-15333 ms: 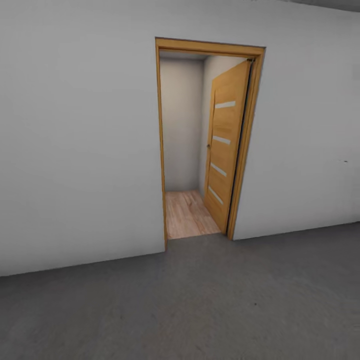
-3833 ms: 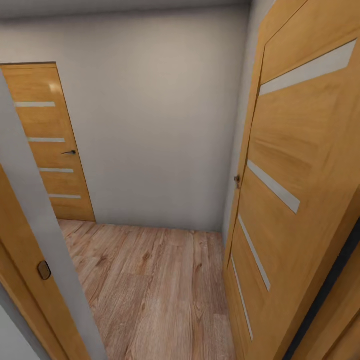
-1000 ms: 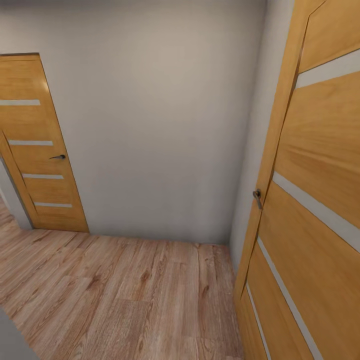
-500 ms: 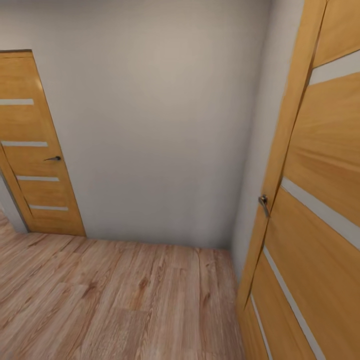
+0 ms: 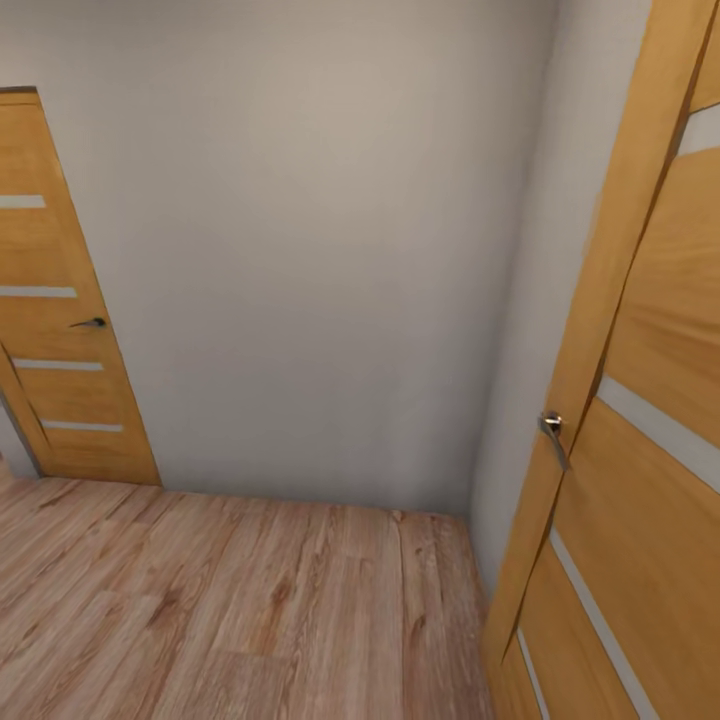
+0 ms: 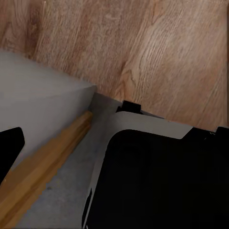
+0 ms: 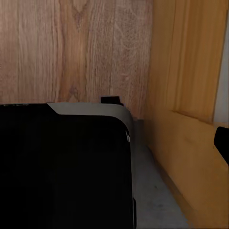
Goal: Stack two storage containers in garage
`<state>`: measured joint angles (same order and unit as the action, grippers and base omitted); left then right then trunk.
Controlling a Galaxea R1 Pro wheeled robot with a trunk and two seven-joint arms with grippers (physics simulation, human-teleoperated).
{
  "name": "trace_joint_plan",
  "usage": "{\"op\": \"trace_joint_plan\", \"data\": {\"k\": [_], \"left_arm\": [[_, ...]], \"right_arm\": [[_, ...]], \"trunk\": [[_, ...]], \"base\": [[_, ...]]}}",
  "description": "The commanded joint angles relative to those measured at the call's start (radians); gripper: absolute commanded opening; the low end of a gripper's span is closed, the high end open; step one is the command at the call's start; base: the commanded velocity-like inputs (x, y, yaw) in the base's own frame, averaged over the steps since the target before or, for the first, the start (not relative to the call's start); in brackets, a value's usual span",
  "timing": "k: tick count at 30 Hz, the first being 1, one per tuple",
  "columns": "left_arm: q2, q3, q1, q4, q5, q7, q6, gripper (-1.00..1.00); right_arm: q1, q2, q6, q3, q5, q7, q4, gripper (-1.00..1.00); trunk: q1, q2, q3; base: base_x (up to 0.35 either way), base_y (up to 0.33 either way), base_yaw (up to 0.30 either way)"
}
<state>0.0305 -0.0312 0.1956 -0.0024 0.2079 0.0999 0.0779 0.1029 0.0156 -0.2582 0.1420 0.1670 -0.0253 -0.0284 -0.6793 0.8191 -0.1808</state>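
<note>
Light wood-plank floor (image 5: 250, 600) fills the lower part of the head view, running up to a plain pale grey wall (image 5: 320, 250) straight ahead. Honey-coloured wooden door (image 5: 55, 300) at the left, closed in its frame, with pale horizontal glazed strips and a dark lever handle (image 5: 90, 322). Second door of the same wood (image 5: 640, 420) at the right, swung open, edge-on and close to the camera, metal handle (image 5: 552, 428) on its far edge, pale strips across its face. A narrow pale wall section (image 5: 560, 250) sits between the far wall and this open door.

Left wrist view: dark robot base (image 6: 162, 181) with a pale grey rim, standing over plank flooring (image 6: 157, 52) and a strip of grey concrete floor (image 6: 62, 200). A wooden door-frame piece (image 6: 43, 167) and a grey wall end (image 6: 33, 100) lie just beside the base. A black fingertip (image 6: 9, 150) pokes in at the picture edge; cannot tell whether the left gripper is open or closed.

Right wrist view: the same dark base (image 7: 62, 167), plank floor (image 7: 71, 47) beyond it, open door's wood face (image 7: 191, 95) near alongside. A black fingertip (image 7: 222, 140) at the picture edge; right gripper state can't be told either.

Storage containers are not visible in these views; this is a small hallway, not the living room or garage interior.
</note>
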Motion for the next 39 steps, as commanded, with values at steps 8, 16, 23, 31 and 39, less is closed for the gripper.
{"op": "trace_joint_plan", "data": {"k": [8, 16, 23, 31, 39], "left_arm": [[0.0, -0.003, 0.001, 0.001, 0.004, 0.001, 0.003, 1.0], [0.0, -0.003, 0.001, 0.001, 0.003, 0.001, 0.003, 1.0], [0.0, -0.003, 0.001, 0.001, 0.003, 0.001, 0.003, 1.0], [0.0, -0.003, 0.001, 0.001, 0.003, 0.001, 0.003, 1.0], [-0.001, -0.003, 0.001, 0.001, 0.002, 0.001, 0.003, 1.0]], "right_arm": [[0.001, 0.001, -0.006, 0.009, 0.009, -0.001, -0.003, 1.0], [0.001, 0.0, -0.006, 0.009, 0.008, -0.001, -0.003, 1.0], [0.001, 0.0, -0.006, 0.01, 0.008, -0.001, -0.003, 1.0], [0.001, -0.001, -0.006, 0.01, 0.008, -0.001, -0.004, 1.0], [0.001, -0.002, -0.006, 0.01, 0.008, -0.001, -0.004, 1.0]], "trunk": [[-0.001, 0.001, -0.001], [-0.001, 0.001, -0.001], [-0.001, 0.001, -0.001], [-0.001, 0.001, -0.001], [-0.001, 0.001, -0.001]], "base": [[0.321, 0.0, 0.0], [0.321, 0.0, 0.0], [0.321, 0.0, 0.0], [0.321, 0.0, 0.0], [0.321, 0.0, 0.0]]}}
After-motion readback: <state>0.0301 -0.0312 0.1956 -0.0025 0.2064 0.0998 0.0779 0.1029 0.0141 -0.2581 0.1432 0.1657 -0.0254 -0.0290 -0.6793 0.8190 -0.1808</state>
